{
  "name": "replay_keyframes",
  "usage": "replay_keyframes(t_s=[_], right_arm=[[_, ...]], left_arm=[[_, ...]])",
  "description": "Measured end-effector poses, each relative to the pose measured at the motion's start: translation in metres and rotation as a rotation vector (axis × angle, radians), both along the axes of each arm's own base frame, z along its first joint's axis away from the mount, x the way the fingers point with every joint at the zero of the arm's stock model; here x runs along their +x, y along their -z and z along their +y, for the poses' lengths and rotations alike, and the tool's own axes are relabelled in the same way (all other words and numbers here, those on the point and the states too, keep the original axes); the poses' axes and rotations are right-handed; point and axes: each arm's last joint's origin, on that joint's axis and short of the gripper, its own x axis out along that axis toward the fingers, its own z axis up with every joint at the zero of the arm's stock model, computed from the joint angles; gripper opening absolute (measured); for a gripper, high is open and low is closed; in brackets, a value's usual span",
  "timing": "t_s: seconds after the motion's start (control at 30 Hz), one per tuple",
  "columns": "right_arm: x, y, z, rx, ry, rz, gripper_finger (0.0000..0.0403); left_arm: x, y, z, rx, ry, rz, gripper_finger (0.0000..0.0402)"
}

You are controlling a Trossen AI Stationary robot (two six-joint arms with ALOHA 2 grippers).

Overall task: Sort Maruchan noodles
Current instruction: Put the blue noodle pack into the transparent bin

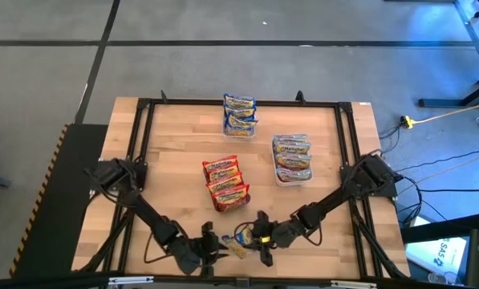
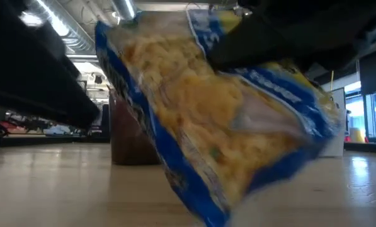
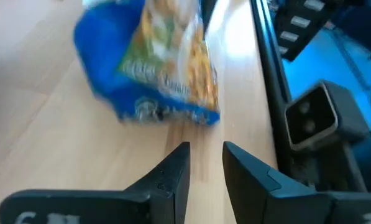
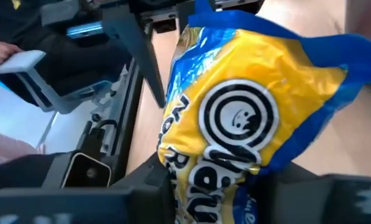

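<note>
On your table (image 1: 175, 160), three groups of packets sit apart. One stack (image 1: 240, 114) lies at the far edge, near the middle. A second stack (image 1: 292, 157) lies right of centre, in a container (image 1: 278, 175). A third group (image 1: 225, 183) lies at the centre, nearer you. At the near edge, a single packet (image 1: 241, 236) sits between the two grippers — the left gripper (image 1: 215, 254) on its left, just beside it; the right gripper (image 1: 265, 239) on its right, clamped on it.

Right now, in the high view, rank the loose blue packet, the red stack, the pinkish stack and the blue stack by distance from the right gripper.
From the right gripper:
1. Loose blue packet, in its jaws, near edge.
2. Red stack, table centre.
3. Pinkish stack, right of centre.
4. Blue stack, far edge.
</note>
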Motion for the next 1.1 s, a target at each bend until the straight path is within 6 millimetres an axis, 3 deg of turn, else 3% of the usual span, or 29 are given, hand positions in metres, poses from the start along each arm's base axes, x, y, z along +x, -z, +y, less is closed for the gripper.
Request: replay_keyframes(t_s=[0.23,0.4,0.53,0.73,0.93,1.1], right_arm=[[0.003,-0.028,-0.015,-0.114,-0.074,-0.065,0.0096],[0.002,-0.062,-0.044,-0.236,-0.088,-0.087,0.0094],[-0.002,-0.100,-0.081,-0.309,-0.052,-0.127,0.0095],[-0.011,-0.146,-0.151,-0.379,0.120,-0.180,0.0095],[-0.018,-0.167,-0.212,-0.465,0.264,-0.165,0.0096],[-0.010,-0.190,-0.248,-0.578,0.310,-0.079,0.0096]], left_arm=[[-0.023,-0.023,-0.004,0.076,0.001,0.028,0.0089],[-0.031,-0.041,0.011,0.042,0.050,0.057,0.0089],[-0.046,-0.050,0.035,0.010,0.090,0.039,0.0089],[-0.075,-0.062,0.082,-0.034,0.051,-0.109,0.0089],[-0.091,-0.066,0.119,-0.016,-0.078,-0.203,0.0089],[-0.090,-0.069,0.134,0.013,-0.118,-0.221,0.0089]])
